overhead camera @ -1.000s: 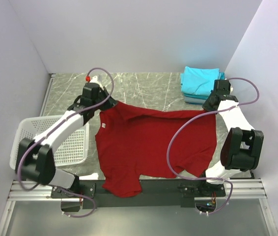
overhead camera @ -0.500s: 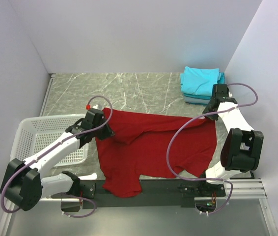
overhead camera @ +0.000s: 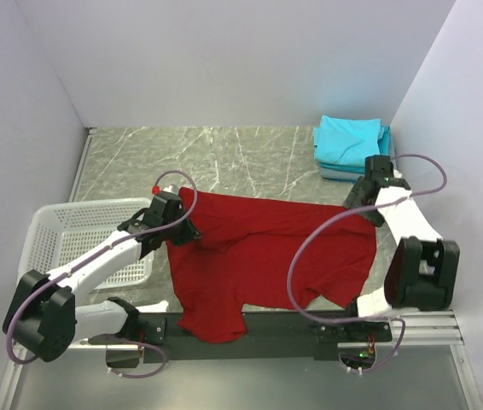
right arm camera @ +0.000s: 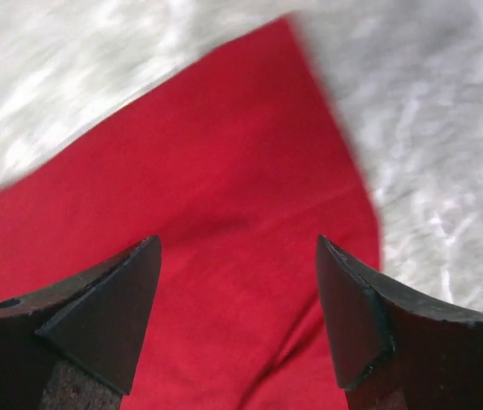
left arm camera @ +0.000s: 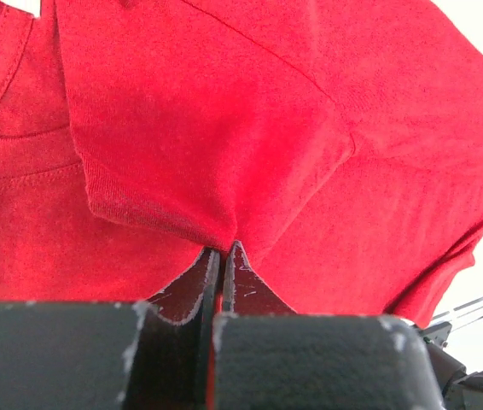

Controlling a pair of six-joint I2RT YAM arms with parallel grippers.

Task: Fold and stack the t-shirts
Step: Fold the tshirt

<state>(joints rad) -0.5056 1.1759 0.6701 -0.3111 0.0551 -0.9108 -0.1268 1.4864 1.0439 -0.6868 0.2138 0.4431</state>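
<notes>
Left gripper [left arm camera: 223,254] first: jaws pressed tight together, pinching a raised fold of the red t-shirt [overhead camera: 267,248]. In the left wrist view the cloth peaks right out of the pinch, with the ribbed collar lying just to its left. Over to the right gripper [right arm camera: 235,248]: jaws spread wide, nothing between them, hovering above the shirt's far right corner where red cloth meets the grey marbled table [overhead camera: 250,154].

Pulling out: the red shirt lies across the table between the two arms, its far left shoulder turned in toward the middle, its near sleeve draped over the table's front edge. A stack of folded turquoise t-shirts [overhead camera: 348,141] sits at the far right corner, close beyond the right arm. The white basket [overhead camera: 54,231] sits to the left.

The step looks like folding the far side in. To do it well, I'd say carry the pinched fold low and level across the body, so the crease runs straight from shoulder to hem, and release only once the cloth lies flat. The open right gripper seems well placed to hold its corner down against dragging.

Writing? None readable. A white sliver shows by the collar at the top edge of the left wrist view; I can't tell if it's a label.
</notes>
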